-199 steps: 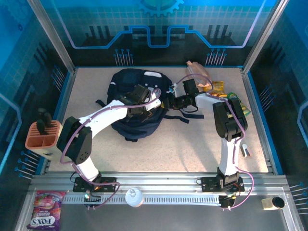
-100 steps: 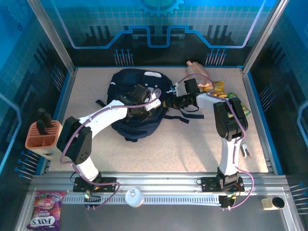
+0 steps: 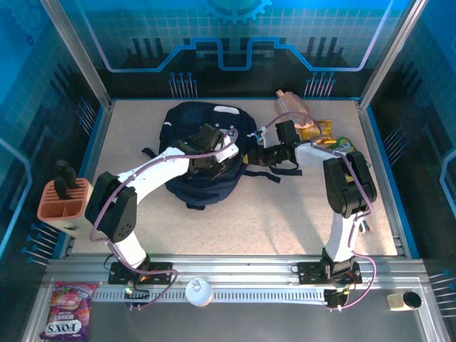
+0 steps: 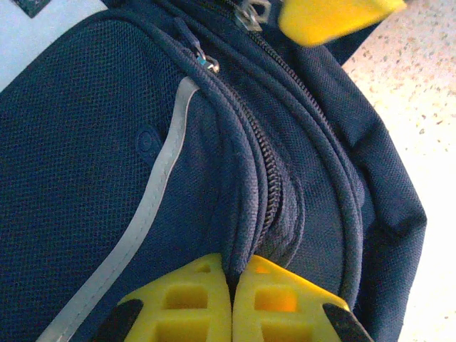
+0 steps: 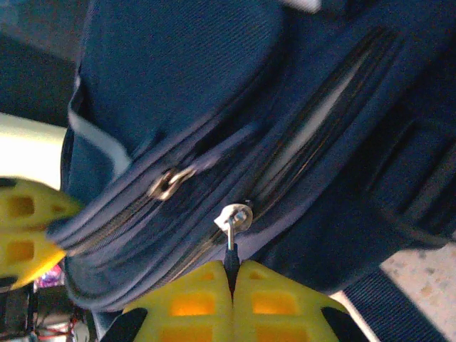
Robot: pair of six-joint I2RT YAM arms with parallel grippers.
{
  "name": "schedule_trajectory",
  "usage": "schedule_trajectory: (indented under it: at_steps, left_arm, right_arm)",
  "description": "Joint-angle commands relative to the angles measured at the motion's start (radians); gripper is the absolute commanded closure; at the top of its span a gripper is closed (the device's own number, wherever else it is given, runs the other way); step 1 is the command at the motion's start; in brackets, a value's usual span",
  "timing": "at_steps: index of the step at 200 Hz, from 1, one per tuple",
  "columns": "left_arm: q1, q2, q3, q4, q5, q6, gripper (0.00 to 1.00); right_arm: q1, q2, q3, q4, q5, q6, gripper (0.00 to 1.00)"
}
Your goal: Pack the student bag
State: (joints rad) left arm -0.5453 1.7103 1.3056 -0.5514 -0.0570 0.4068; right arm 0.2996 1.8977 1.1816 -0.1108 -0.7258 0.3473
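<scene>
Navy backpack [image 3: 206,142], upper centre, contents hidden; left gripper [image 4: 231,278] clenched on its fabric fold, right gripper [image 5: 231,274] grasping a zip pull [image 5: 234,218].

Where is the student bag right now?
In the top view the student bag lies left of centre on the far half of the table; the left gripper pinches its fabric, the right gripper grips a zip pull at its right edge.

The right pincer [image 5: 232,267] has closed onto a zip pull [image 5: 234,217] of the student bag [image 3: 192,117], and its elbow [image 3: 348,187] has swung right.
</scene>
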Motion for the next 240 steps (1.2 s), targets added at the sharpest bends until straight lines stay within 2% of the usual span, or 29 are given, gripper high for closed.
schedule_trajectory:
  at_steps: [1,36,64,105,146,188,209,225,240]
  left_arm:
    - [0.015,0.038,0.06,0.013,-0.016,-0.068,1.0]
    - [0.024,0.076,0.122,0.01,0.017,-0.144,1.0]
    - [0.028,0.106,0.176,0.017,0.044,-0.206,1.0]
    - [0.038,0.152,0.261,0.01,0.12,-0.278,1.0]
    - [0.043,0.17,0.291,0.06,0.222,-0.363,1.0]
    - [0.049,0.182,0.292,0.117,0.264,-0.425,1.0]
    - [0.063,0.149,0.255,0.125,0.268,-0.416,1.0]
    - [0.075,0.107,0.21,0.146,0.271,-0.399,1.0]
    - [0.078,0.075,0.176,0.166,0.281,-0.382,1.0]
  right_arm:
    - [0.023,-0.087,-0.048,-0.014,-0.023,-0.086,1.0]
    - [0.054,-0.158,-0.101,-0.002,0.014,-0.14,1.0]
    - [0.078,-0.238,-0.169,0.082,0.039,-0.148,0.99]
    - [0.131,-0.319,-0.226,0.138,0.126,-0.196,0.98]
    - [0.194,-0.31,-0.242,0.213,0.2,-0.169,0.97]
    - [0.254,-0.268,-0.238,0.298,0.226,-0.079,0.96]
    - [0.175,-0.308,-0.292,0.404,0.18,0.068,0.87]
    - [0.096,-0.356,-0.364,0.493,0.15,0.187,0.69]
    - [0.049,-0.389,-0.392,0.509,0.145,0.254,0.58]
